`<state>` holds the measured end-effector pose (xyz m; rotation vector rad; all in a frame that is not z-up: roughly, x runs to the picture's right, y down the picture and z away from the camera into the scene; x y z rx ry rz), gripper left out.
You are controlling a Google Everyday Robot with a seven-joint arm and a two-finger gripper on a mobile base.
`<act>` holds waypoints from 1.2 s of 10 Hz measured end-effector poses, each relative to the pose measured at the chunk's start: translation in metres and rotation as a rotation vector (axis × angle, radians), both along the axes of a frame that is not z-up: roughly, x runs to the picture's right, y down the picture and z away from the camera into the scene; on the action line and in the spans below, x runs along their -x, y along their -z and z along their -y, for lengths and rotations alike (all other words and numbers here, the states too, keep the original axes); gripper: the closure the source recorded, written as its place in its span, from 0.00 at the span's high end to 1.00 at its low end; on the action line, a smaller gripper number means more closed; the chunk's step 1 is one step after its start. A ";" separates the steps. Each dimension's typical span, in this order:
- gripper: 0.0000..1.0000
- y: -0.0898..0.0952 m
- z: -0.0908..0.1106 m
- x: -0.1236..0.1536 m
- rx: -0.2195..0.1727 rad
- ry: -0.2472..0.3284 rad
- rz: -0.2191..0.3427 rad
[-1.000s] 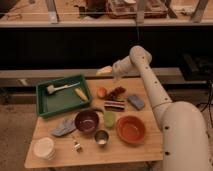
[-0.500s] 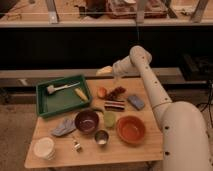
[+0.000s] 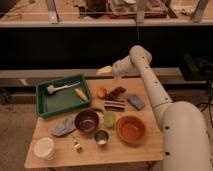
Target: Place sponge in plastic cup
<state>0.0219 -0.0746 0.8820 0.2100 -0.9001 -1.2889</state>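
While reaching in from the right of the green tray (image 3: 42, 102), holds the gripper (image 3: 114, 71) in the air just past the tray's far right corner, closed down on a yellow sponge (image 3: 104, 70) and pinching it clear of the table (image 3: 150, 150). Right of the tray: orange fruit (image 3: 101, 92), blue packet (image 3: 135, 101). Off the tray's near right corner: purple bowl (image 3: 86, 121), green plastic cup (image 3: 109, 119) just beside it and well apart from the sponge, then orange bowl (image 3: 131, 129). Inside the tray: white brush (image 3: 52, 90), corn cob (image 3: 81, 94).
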 end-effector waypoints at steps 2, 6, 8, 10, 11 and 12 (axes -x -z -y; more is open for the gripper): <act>0.80 0.005 -0.007 -0.023 -0.065 0.066 -0.151; 0.80 0.017 -0.028 -0.105 -0.120 0.186 -0.418; 0.80 0.022 -0.041 -0.155 -0.104 0.270 -0.549; 0.80 0.022 -0.058 -0.181 -0.060 0.354 -0.627; 0.80 0.018 -0.074 -0.190 -0.026 0.393 -0.649; 0.80 0.013 -0.088 -0.197 0.009 0.413 -0.651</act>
